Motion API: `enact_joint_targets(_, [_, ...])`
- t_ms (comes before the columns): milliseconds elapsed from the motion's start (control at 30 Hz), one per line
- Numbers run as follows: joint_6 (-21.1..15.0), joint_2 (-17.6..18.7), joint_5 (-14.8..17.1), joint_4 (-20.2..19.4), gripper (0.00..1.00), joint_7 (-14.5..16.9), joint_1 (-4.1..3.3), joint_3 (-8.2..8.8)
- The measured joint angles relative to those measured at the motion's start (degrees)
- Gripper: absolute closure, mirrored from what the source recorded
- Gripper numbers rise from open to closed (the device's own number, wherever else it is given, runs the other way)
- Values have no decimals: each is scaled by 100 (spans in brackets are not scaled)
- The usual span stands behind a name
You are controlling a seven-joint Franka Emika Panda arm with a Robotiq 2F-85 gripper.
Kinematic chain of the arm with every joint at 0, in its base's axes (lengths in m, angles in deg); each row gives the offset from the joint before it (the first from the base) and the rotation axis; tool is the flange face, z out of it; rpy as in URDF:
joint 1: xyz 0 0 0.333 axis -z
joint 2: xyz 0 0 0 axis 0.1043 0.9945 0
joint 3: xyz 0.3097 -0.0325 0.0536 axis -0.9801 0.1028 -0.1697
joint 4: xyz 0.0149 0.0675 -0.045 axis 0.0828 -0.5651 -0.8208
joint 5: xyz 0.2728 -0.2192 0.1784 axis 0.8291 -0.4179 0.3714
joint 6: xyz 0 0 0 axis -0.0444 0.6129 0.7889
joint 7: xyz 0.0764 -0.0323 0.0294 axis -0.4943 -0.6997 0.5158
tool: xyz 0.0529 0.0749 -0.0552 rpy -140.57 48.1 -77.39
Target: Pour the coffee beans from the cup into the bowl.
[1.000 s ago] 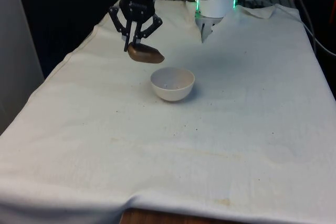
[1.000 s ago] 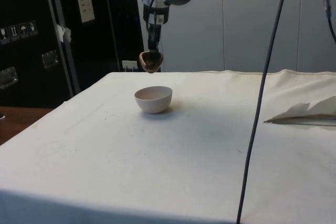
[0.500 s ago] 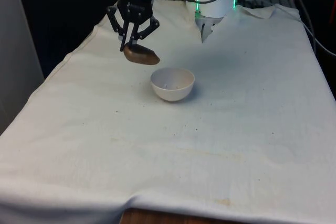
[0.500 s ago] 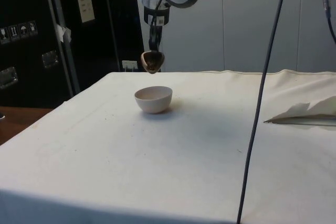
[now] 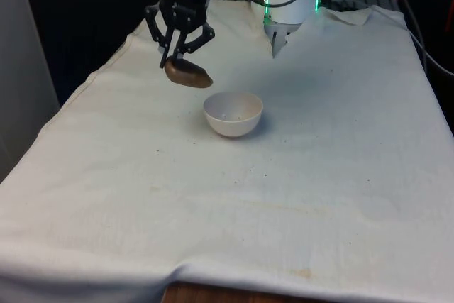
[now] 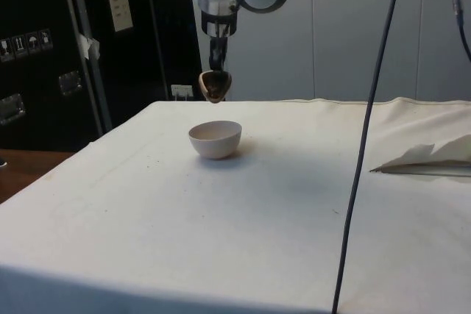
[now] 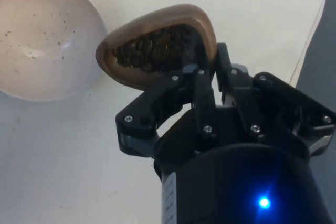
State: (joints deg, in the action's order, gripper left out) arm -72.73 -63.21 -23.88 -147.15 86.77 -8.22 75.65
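My gripper (image 5: 177, 54) (image 6: 215, 71) is shut on the rim of a brown cup (image 5: 187, 74) (image 6: 215, 85) (image 7: 157, 45), which hangs in the air above the cloth. The cup is full of dark coffee beans (image 7: 152, 48). A white bowl (image 5: 233, 113) (image 6: 215, 139) (image 7: 44, 38) stands on the table, below the cup and toward the front view's right of it. Only dark specks lie inside the bowl. The cup's mouth tilts a little toward the bowl in the wrist view.
The white cloth (image 5: 234, 204) covers the table, with small dark crumbs around the bowl. A fold of cloth (image 6: 427, 158) rises at the side view's right. A black cable (image 6: 364, 145) hangs in front of the side camera.
The gripper has carried the cup a little toward the front view's left, away from the bowl. The bowl has not moved.
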Motion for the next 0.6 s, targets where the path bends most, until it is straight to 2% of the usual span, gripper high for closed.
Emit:
enact_joint_targets(333, [189,-195,-676,-115,100,-567,-34,-97])
enact_joint_targets(367, [218,-206,-837,-120,100,-699,-34,-115])
enact_joint_targets(467, [223,-206,-991,-120,100,-837,-34,-132])
enact_joint_targets(600, [235,-212,-1392,-120,100,-1169,-34,-149])
